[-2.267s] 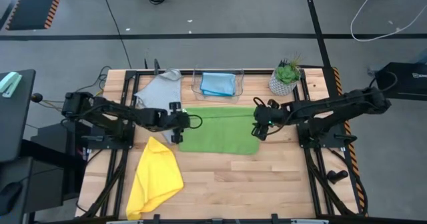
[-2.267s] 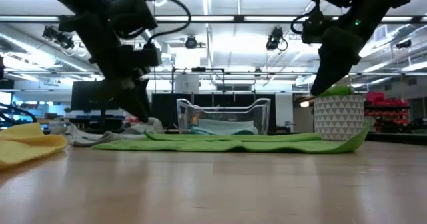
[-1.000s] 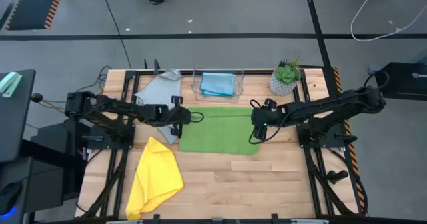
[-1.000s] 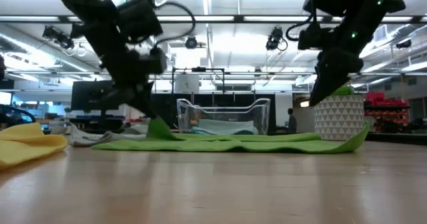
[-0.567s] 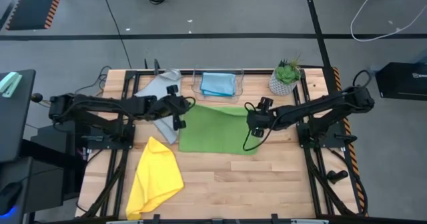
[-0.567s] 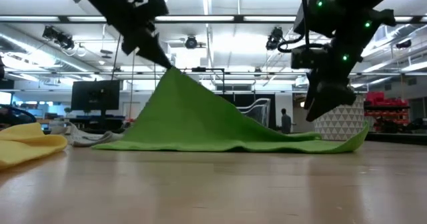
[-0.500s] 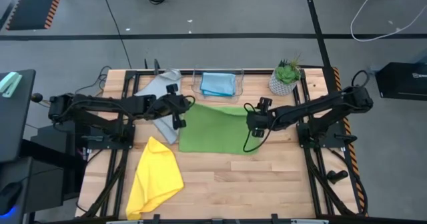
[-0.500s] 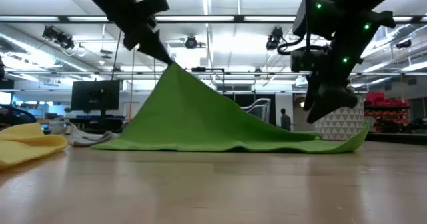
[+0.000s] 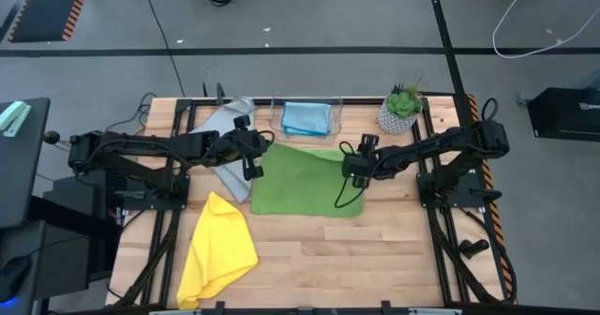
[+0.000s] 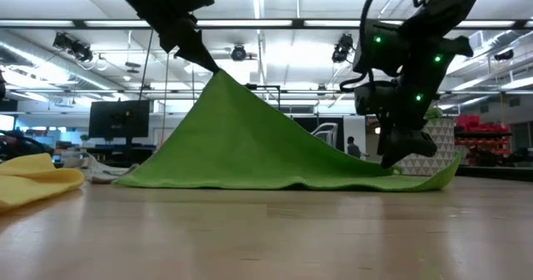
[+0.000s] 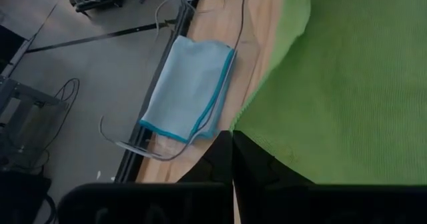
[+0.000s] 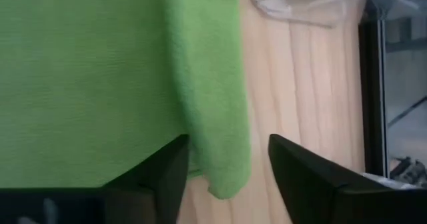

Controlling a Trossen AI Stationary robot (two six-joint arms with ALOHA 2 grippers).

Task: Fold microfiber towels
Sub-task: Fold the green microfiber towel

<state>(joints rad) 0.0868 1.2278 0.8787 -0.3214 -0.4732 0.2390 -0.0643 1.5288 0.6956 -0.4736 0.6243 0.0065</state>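
Note:
The green towel (image 9: 302, 179) lies mid-table, its far left corner pulled up into a tent (image 10: 250, 142). My left gripper (image 10: 208, 63) is shut on that raised corner. My right gripper (image 9: 345, 172) is low over the towel's far right corner, open. Its fingers (image 12: 175, 159) stand on either side of a rolled edge of the towel (image 12: 213, 117). A grey towel (image 9: 223, 127) lies at the far left and a yellow towel (image 9: 217, 249) at the near left. A light blue towel (image 9: 306, 116) sits folded in a clear bin. My left gripper pinches the green towel's far left corner (image 11: 260, 141) between its two shut fingers, which slant down from the table's left. The corner is lifted clear; the cloth slopes down taut from it, and the other edges stay on the table. Whether my right gripper touches the towel I cannot tell.
A clear bin (image 9: 307, 118) stands at the far edge, and a potted plant (image 9: 401, 109) at the far right, close behind my right arm. Bare wood (image 9: 337, 259) lies between the green towel and the near edge.
My left gripper has risen with the green towel's far left corner. That has pulled the flat cloth up into a tent, while its near and right edges stayed down. My right gripper has sunk and moved toward the table's far edge, onto the towel's far right corner.

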